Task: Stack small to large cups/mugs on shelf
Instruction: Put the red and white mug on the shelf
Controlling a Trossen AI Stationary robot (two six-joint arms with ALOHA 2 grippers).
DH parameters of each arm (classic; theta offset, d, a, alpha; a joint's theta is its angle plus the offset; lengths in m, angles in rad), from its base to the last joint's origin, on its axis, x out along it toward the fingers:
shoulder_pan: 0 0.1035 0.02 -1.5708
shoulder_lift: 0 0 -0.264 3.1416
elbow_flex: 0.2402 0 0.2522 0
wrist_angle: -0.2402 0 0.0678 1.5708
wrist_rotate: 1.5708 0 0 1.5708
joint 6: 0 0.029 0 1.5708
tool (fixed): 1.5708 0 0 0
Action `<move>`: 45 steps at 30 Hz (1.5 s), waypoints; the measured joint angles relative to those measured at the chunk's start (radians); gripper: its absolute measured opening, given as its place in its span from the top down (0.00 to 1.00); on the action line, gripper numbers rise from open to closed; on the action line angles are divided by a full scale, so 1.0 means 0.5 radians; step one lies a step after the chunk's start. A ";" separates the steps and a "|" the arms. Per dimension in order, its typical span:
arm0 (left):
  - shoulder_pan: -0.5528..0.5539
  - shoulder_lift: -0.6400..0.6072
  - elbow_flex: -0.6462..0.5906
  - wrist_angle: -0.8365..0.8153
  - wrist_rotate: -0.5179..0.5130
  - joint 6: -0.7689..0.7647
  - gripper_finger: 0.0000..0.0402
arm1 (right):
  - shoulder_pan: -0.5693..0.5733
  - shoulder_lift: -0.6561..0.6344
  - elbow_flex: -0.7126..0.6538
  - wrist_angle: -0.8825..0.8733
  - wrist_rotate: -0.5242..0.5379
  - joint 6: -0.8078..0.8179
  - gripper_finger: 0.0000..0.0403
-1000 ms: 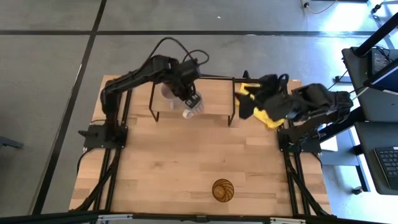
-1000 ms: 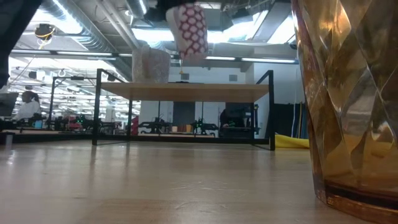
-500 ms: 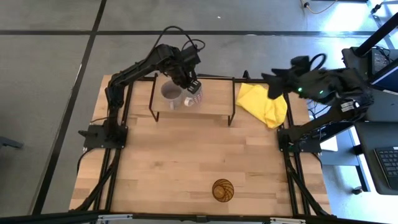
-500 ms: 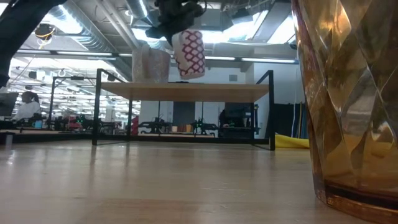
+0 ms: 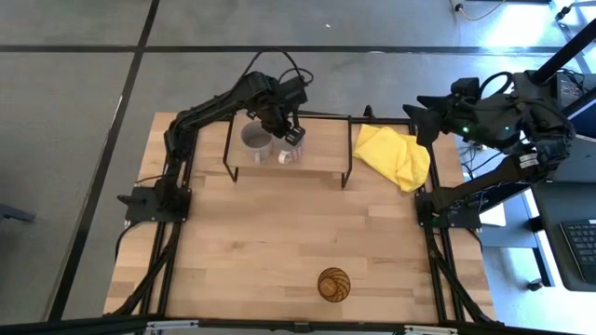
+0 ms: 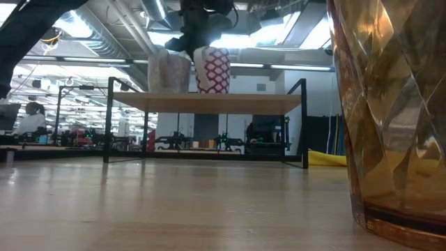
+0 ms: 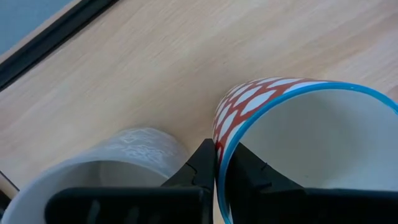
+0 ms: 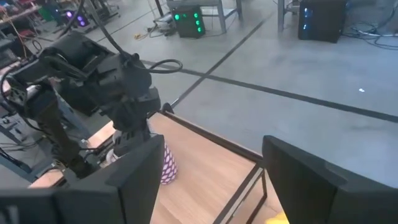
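Observation:
A white mug with a red lattice pattern and a blue rim (image 5: 291, 152) stands upright on the light-wood shelf (image 5: 321, 156), beside the grey mug (image 5: 254, 141). My left gripper (image 5: 290, 137) is above it, shut on its rim. In the low view both mugs (image 6: 212, 70) (image 6: 168, 72) stand on the shelf board (image 6: 209, 102). The amber ribbed tumbler (image 5: 335, 284) stands on its base on the table near the near edge and looms at the right of the low view (image 6: 390, 111). My right gripper (image 5: 419, 116) is open and empty, raised past the shelf's right end. My left gripper (image 7: 217, 168) pinches the white mug's rim (image 7: 225, 134) on the side toward the grey mug (image 7: 124, 149), one finger inside the mug and one outside. The fingers come from above, pointing down. The mug is upright, its base on the shelf board.
A yellow cloth (image 5: 393, 154) lies on the table to the right of the shelf, under my right arm. The shelf's black metal legs (image 6: 110, 118) stand on the table's far part. Bare tabletop (image 5: 279, 233) lies between shelf and tumbler.
My left gripper has gone down and toward the far edge with the white mug, turning it from tilted to upright and setting it on the shelf beside the grey mug. My right gripper has risen from the yellow cloth and drawn back toward the right edge.

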 joint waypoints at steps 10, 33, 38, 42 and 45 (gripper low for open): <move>0.002 -0.001 0.000 0.002 0.002 0.023 0.97 | 0.000 0.013 -0.001 0.002 -0.011 -0.036 0.32; 0.030 -0.018 0.061 0.002 -0.065 0.077 0.96 | 0.000 0.132 0.000 -0.004 -0.010 -0.036 0.32; 0.036 -0.018 0.061 0.002 -0.064 0.075 0.96 | 0.000 0.133 0.000 -0.004 -0.010 -0.040 0.32; 0.036 -0.007 0.060 0.002 -0.060 0.076 0.96 | 0.000 0.133 0.000 -0.004 -0.010 -0.048 0.32; 0.036 -0.006 0.016 0.004 -0.030 0.077 0.96 | 0.000 0.133 0.000 -0.004 -0.010 -0.062 0.32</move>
